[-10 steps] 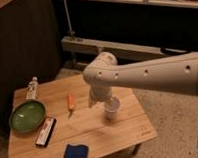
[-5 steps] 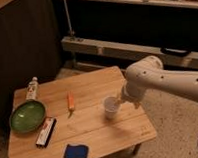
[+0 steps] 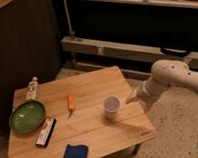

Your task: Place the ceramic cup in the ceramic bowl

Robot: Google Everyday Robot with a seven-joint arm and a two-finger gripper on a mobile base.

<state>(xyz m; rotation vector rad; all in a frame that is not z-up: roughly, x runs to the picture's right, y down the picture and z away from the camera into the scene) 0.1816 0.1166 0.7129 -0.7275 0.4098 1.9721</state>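
Bench (image 3: 93, 86) of pale wood, seen from above at an angle, carrying six loose things. The ceramic cup (image 3: 112, 107), small, whitish and without a handle, stands upright with its mouth up on the right half of the bench, touching nothing else. The ceramic bowl (image 3: 27, 116), round, shallow and glossy green, sits near the left edge, well apart from the cup, with nothing visible inside it.

A white bottle (image 3: 32, 89) stands just behind the bowl, close to the rear left corner. An orange stick-shaped object (image 3: 70, 102) lies between bowl and cup, pointing front to back. A flat black-and-white rectangular object (image 3: 45, 132) lies just in front of the bowl and to its right, and a blue sponge (image 3: 76, 153) lies near the front edge.

The white robot arm (image 3: 170, 80) reaches in from the right, bent downward. Its pincer (image 3: 132, 98) hangs over the right edge of the bench, just beside the cup on the cup's right and not touching it. The fingers stand apart and hold nothing.

A grey metal beam (image 3: 131, 49) runs behind the bench, and speckled floor (image 3: 180, 137) shows to the right.
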